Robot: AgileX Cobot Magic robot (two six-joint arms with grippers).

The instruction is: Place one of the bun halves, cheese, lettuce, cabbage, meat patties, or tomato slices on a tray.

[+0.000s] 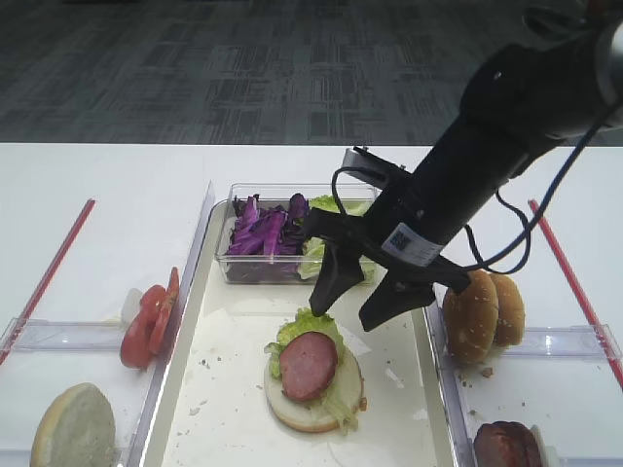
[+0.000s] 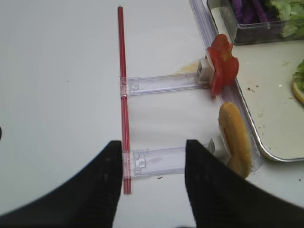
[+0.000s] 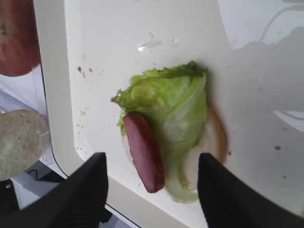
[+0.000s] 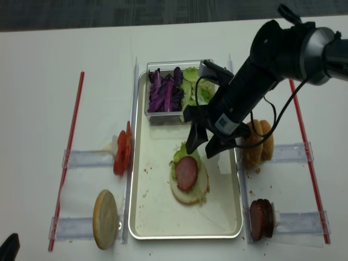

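On the tray (image 1: 224, 409) lies a pale bun half (image 1: 292, 404) with lettuce (image 1: 307, 326) and one of the meat patties (image 1: 310, 365) on top. My right gripper (image 1: 348, 311) hangs open just above this stack, nothing between its fingers. In the right wrist view the patty (image 3: 144, 149) and lettuce (image 3: 175, 104) lie between the open fingers (image 3: 90, 190), well inside the tray rim (image 3: 52, 95). My left gripper (image 2: 153, 145) is open over the bare table, left of the tray. Tomato slices (image 1: 146, 321) and a bun half (image 1: 73, 428) stand in holders at left.
A clear box at the tray's far end holds purple cabbage (image 1: 263, 232) and more lettuce (image 1: 336, 206). Sesame bun halves (image 1: 484, 313) and more patties (image 1: 506, 446) stand in holders at right. Red strips (image 1: 49, 272) (image 1: 574, 282) lie along both sides.
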